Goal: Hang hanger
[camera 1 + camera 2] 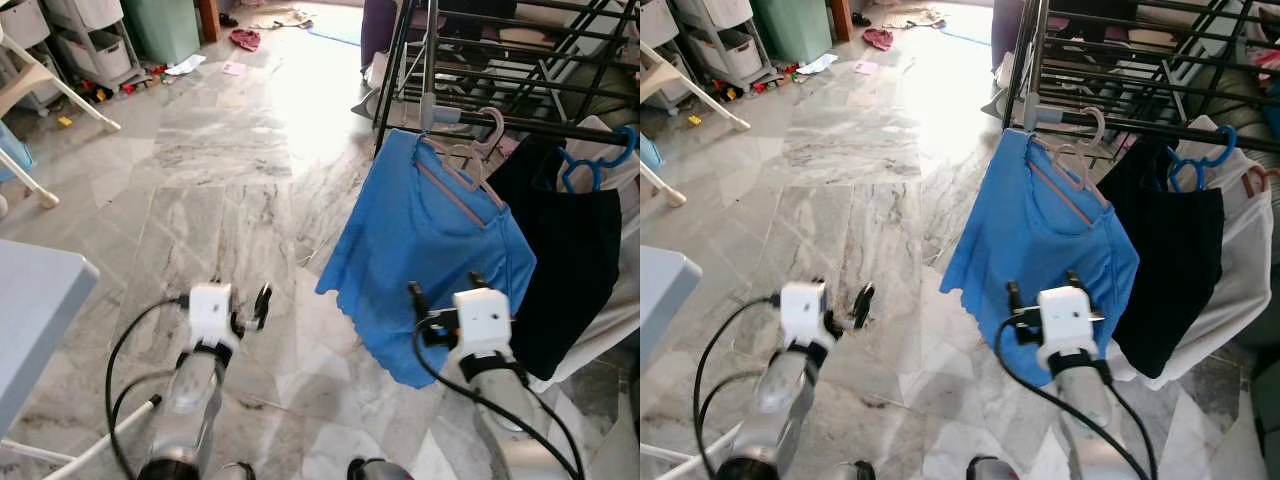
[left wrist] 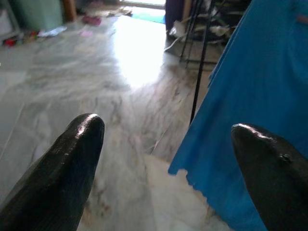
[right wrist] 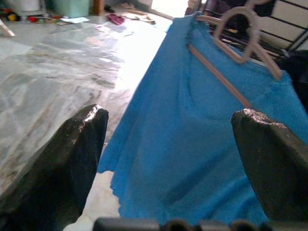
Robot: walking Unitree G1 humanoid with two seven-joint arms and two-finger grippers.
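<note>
A blue shirt point(image 1: 420, 260) hangs on a pale pink hanger point(image 1: 478, 160), whose hook sits over the dark rail of a drying rack point(image 1: 540, 125) at the right. My right gripper point(image 1: 445, 290) is open, low in front of the shirt's lower half, with nothing between its fingers. The right wrist view looks straight at the shirt point(image 3: 192, 144) and the hanger point(image 3: 219, 77) between its open fingers point(image 3: 82, 144). My left gripper point(image 1: 255, 305) is open over the marble floor, to the left of the shirt. The shirt's hem point(image 2: 240, 144) lies beyond its right finger point(image 2: 269, 163).
A black garment point(image 1: 565, 260) on a blue hanger point(image 1: 600, 160) hangs right of the shirt, with a white garment behind it. A grey table corner point(image 1: 30, 310) is at my near left. White chair legs point(image 1: 40, 90) and storage drawers point(image 1: 95, 40) stand far left.
</note>
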